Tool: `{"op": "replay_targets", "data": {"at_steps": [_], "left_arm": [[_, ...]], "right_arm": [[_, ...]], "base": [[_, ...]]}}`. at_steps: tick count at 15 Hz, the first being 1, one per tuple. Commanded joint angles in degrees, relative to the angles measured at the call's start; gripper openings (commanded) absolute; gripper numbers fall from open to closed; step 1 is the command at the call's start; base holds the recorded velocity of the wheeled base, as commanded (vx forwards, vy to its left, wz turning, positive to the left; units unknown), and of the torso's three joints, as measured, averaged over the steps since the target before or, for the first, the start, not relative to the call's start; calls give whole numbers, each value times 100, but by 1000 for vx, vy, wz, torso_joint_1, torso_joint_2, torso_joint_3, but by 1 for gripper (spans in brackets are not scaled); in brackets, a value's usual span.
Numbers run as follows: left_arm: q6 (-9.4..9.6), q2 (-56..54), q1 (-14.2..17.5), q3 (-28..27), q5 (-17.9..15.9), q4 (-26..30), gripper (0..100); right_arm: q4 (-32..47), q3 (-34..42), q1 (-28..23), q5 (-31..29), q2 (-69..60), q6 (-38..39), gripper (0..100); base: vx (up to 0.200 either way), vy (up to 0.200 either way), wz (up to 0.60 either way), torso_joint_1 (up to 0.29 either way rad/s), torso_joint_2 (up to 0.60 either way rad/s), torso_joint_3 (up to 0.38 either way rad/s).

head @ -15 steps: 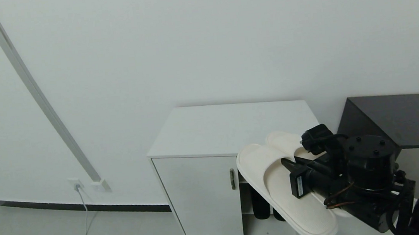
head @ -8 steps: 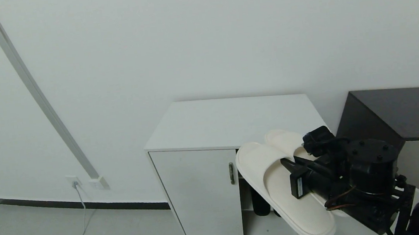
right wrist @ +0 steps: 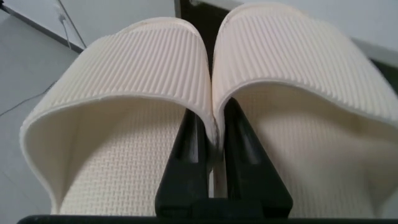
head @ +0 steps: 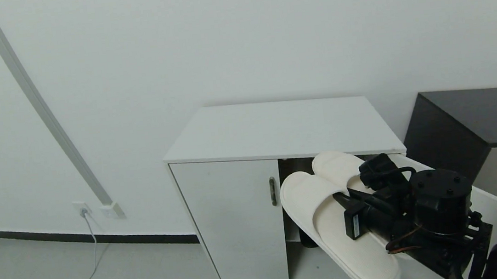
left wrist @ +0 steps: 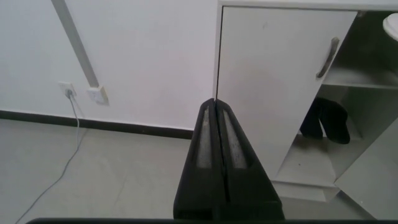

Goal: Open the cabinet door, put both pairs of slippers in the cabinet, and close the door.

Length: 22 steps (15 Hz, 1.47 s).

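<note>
Advancing on the cabinet (head: pixel 275 127), the right gripper (right wrist: pixel 214 124) is pinching the white slippers' (head: pixel 325 214) adjoining walls so both travel as one, toes at the cabinet's open half, while the left gripper (left wrist: pixel 216 109), pressed together and empty, is hanging before the cabinet.

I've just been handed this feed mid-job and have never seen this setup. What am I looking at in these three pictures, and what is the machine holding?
It is a two-armed robot with a pincer-like gripper on each arm. The wide picture comes from a camera on its head, looking down at a white cabinet against the wall. The other two come from cameras on its wrists, each looking along its own gripper. The right gripper is shut on the inner edges of two white slippers, held side by side before the cabinet's open right half. The left gripper is shut and empty, in front of the closed left door. A dark pair, probably the other slippers, stands inside below the shelf.
</note>
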Motion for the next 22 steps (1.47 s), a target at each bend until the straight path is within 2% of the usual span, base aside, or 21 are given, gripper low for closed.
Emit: {"op": "replay_targets", "data": {"at_steps": [1, 12, 22], "left_arm": [[-1, 8, 0, 1, 1, -1, 0], [-1, 8, 0, 1, 1, -1, 0], [-10, 8, 8, 1, 1, -1, 0]], "right_arm": [[-9, 39, 3, 3, 33, 4, 0], [-35, 110, 12, 82, 33, -5, 0], [-281, 189, 47, 91, 33, -119, 0]], "base": [[0, 0, 0, -237, 554, 325], [0, 0, 0, -202, 518, 319], [0, 0, 0, -123, 469, 335]]}}
